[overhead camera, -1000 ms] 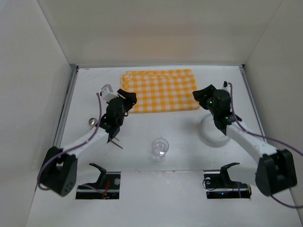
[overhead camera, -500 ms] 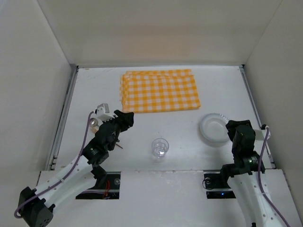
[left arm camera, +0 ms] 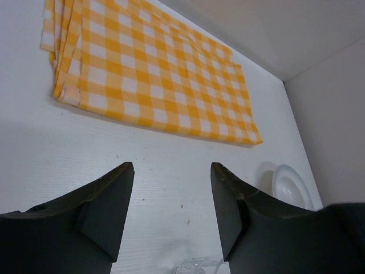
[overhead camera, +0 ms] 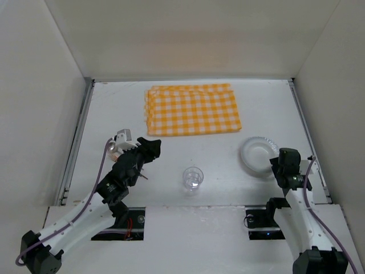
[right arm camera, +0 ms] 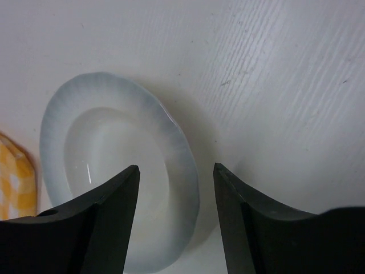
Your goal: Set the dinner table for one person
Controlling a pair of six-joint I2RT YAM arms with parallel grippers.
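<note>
The dinner table is a matte-white surface. A folded orange-and-white checked cloth lies at its back middle; it also shows in the left wrist view. A clear glass stands upright near the front middle. A white plate lies at the right. My left gripper is open and empty, left of the glass, above the table. My right gripper is open and empty; its jaws straddle the plate's near rim from above, touching nothing I can see.
A small round metallic thing lies by the left arm, partly hidden. A thin dark sliver lies on the table beside it. Metal edge strips run along both sides, with white walls behind. Two dark cut-outs sit at the near edge.
Both arms have drawn back toward the near edge. The left gripper left the cloth's left corner. The right gripper moved from the cloth's right corner to the plate's near side.
</note>
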